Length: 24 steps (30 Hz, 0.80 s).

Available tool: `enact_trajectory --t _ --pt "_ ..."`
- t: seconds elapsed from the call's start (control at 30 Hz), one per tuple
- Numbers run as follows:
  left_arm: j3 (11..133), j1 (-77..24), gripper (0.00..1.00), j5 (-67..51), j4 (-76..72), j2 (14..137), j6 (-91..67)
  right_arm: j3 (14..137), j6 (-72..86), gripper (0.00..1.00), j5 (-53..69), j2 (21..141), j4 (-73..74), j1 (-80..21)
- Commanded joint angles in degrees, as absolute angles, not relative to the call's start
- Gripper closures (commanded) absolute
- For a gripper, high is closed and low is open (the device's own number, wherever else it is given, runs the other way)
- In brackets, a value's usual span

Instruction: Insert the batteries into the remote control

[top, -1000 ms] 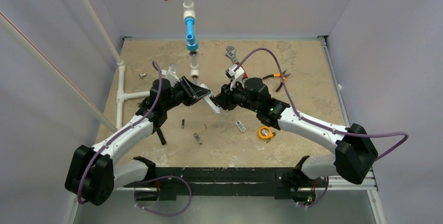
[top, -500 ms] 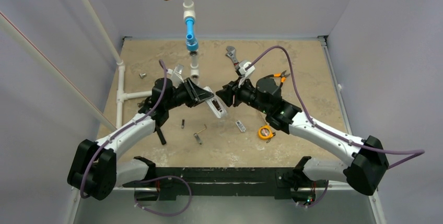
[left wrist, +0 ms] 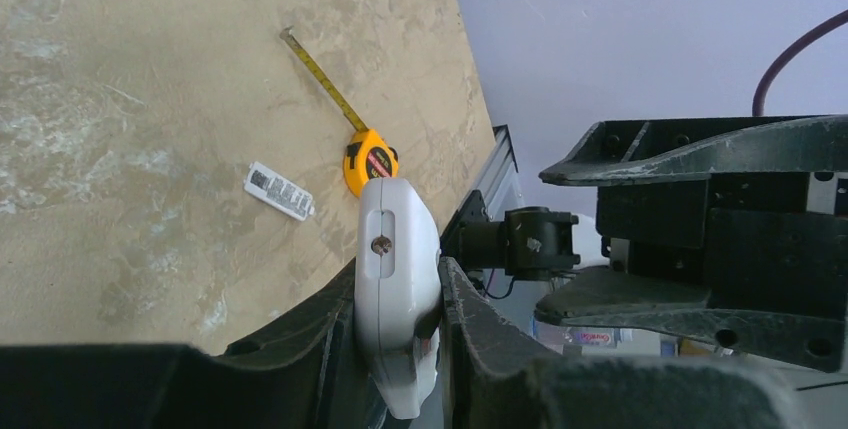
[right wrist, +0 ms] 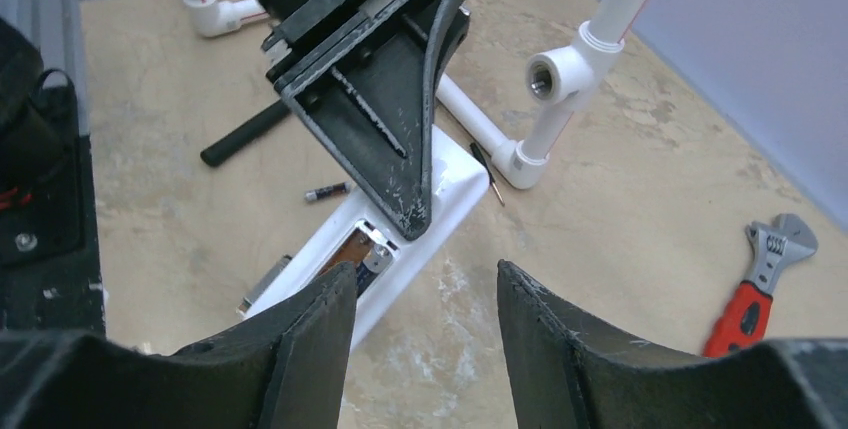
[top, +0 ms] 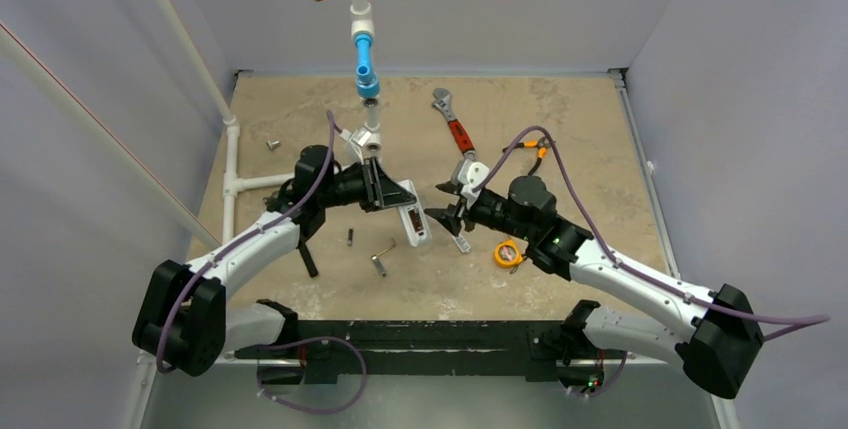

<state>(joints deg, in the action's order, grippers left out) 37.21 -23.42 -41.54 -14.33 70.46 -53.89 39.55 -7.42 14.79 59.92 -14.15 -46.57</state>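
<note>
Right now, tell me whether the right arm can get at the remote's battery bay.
Probably yes. The right gripper is open just short of the remote, whose bay faces it uncovered. The left gripper clamps the remote just above the bay, not over it.

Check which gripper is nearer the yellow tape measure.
Right. The right gripper hangs open just left of the tape measure; the left gripper, shut on the remote control, sits farther left.

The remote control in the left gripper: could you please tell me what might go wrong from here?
The left gripper pinches the remote control at one end only, so a push may twist it loose. The right gripper, open and empty, hovers close and could knock it.
</note>
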Motion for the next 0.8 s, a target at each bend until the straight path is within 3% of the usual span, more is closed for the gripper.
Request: enact_trajectory --t 0.0,0.37,0.63,0.77 --pt "40.15 -24.22 1.0 -46.02 -14.06 70.51 -49.88 36.06 -17.91 0.48 19.05 57.81 -21.16 -46.66" --pt "41.38 -26.53 1.0 -47.54 -12.43 71.93 -48.0 30.27 -26.49 0.54 31.57 55.23 -26.26 -46.68" --pt "41.82 -27.08 1.0 -47.98 -12.57 72.24 -47.75 28.21 -29.04 0.68 36.25 54.59 -28.11 -46.68" --pt "41.84 -27.44 1.0 -48.07 -12.48 72.67 -47.79 27.27 -28.01 0.69 36.49 54.79 -31.07 -46.67"
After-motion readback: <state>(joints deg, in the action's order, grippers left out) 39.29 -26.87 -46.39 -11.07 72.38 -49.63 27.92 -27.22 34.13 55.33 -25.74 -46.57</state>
